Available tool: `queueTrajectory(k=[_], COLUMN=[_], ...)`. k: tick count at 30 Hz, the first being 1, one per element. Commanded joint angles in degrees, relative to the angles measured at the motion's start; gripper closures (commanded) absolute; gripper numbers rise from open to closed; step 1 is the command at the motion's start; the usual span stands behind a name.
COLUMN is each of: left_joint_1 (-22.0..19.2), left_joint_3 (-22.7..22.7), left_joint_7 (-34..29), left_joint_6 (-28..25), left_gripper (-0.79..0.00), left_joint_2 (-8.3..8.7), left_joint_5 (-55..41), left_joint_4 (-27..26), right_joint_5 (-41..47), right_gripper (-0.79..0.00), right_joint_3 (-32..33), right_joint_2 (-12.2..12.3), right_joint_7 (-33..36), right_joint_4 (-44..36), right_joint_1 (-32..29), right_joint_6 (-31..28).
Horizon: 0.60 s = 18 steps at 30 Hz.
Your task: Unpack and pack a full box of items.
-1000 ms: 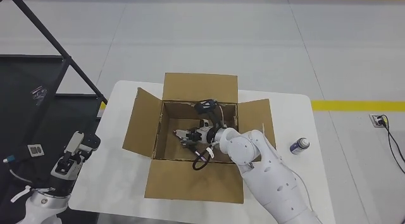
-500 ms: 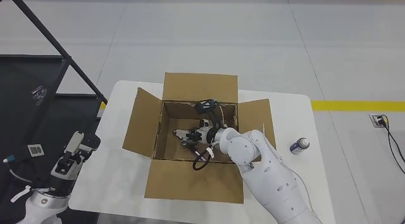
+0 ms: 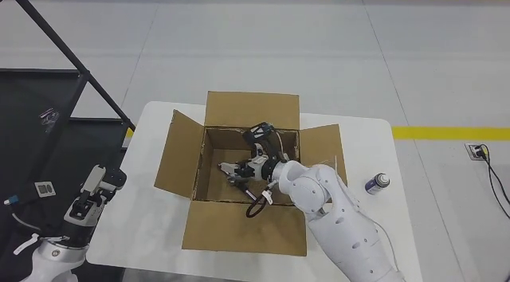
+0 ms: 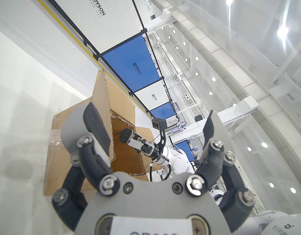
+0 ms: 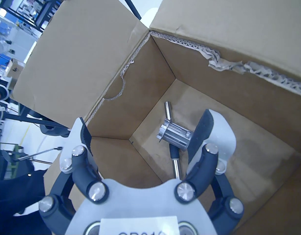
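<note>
Cardboard box point(image 3: 253, 109) sits beneath the downward-tilted, wide-spread right hand point(image 5: 143, 123).

The top view looks steeply down from above the arms onto the white surface point(image 3: 366, 142) and the open cardboard box point(image 3: 252, 108). The left wrist view sits low beside the surface's edge. It tilts up past the left gripper point(image 4: 150, 119) toward the box's outside and the ceiling point(image 4: 238, 37). The right wrist view hangs close above the box, facing a bottom corner past the right gripper point(image 5: 143, 121). All three share the box.
</note>
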Motion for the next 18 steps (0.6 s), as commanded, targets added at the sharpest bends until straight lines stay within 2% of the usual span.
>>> queueTrajectory(k=[1,4,14,18], left_joint_1=[0.0,0.0,0.0,0.0], left_joint_3=[0.0,0.0,0.0,0.0], left_joint_7=[0.0,0.0,0.0,0.0], left_joint_6=[0.0,0.0,0.0,0.0], left_gripper=[-0.785,-0.785,-0.785,-0.785], left_joint_2=[0.0,0.0,0.0,0.0], left_joint_5=[0.0,0.0,0.0,0.0], left_joint_4=[0.0,0.0,0.0,0.0], right_joint_5=[-2.4,-5.2,-5.4,-9.7], right_gripper=[-0.785,-0.785,-0.785,-0.785], right_joint_3=[-0.6,-1.5,-1.4,-3.3], right_joint_2=[0.0,0.0,0.0,0.0], right_joint_7=[-0.5,-0.7,-1.0,-2.3], right_joint_4=[-0.7,-0.8,-0.9,-1.2], right_joint_1=[0.2,0.9,0.8,1.0], right_joint_6=[0.3,2.0,2.3,1.8])
